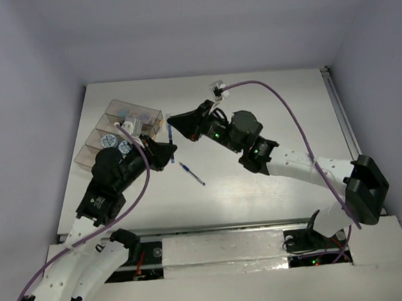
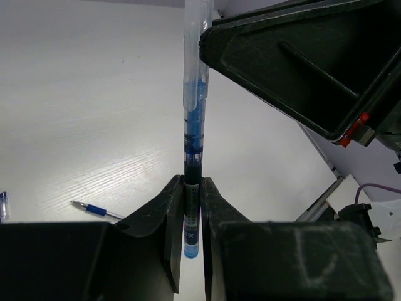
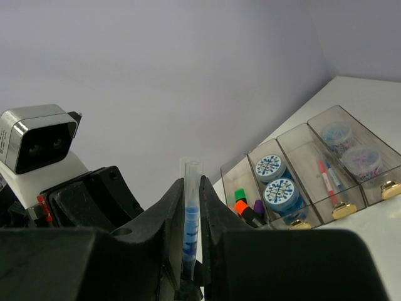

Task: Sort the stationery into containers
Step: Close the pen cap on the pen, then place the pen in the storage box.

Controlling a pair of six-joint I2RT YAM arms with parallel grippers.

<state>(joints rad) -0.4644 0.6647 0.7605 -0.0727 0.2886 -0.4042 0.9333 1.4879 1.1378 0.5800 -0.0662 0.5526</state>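
Since both arms pinch one blue pen (image 2: 193, 125) at once, I read this as a mid-air hand-over or regrip, not a placement.

Containers (image 1: 114, 105): close off the left gripper's left side, four compartments side by side. From the right wrist view they hold markers (image 3: 245, 204) in one end compartment, patterned rolls (image 3: 276, 179) in the next, slim pens (image 3: 327, 179) in the third, and two more rolls in the last.

Left gripper (image 2: 191, 183): jaws narrow, clamped on the pen's barrel, with a short end sticking out behind the fingers. The pen runs straight ahead of its fingertips to the other arm.

Loose pen (image 1: 191, 173): lies flat on the table (image 1: 260, 188), near and below the left gripper, untouched.

Right gripper (image 3: 191, 182): jaws narrow, clamped on the same pen, the clear end poking just past its fingertips.

The held pen is clear of the table, beside the containers and in none. The double grip probably steadies it while it is realigned lengthwise for the pen compartment. Which side lets go next, I cannot tell.
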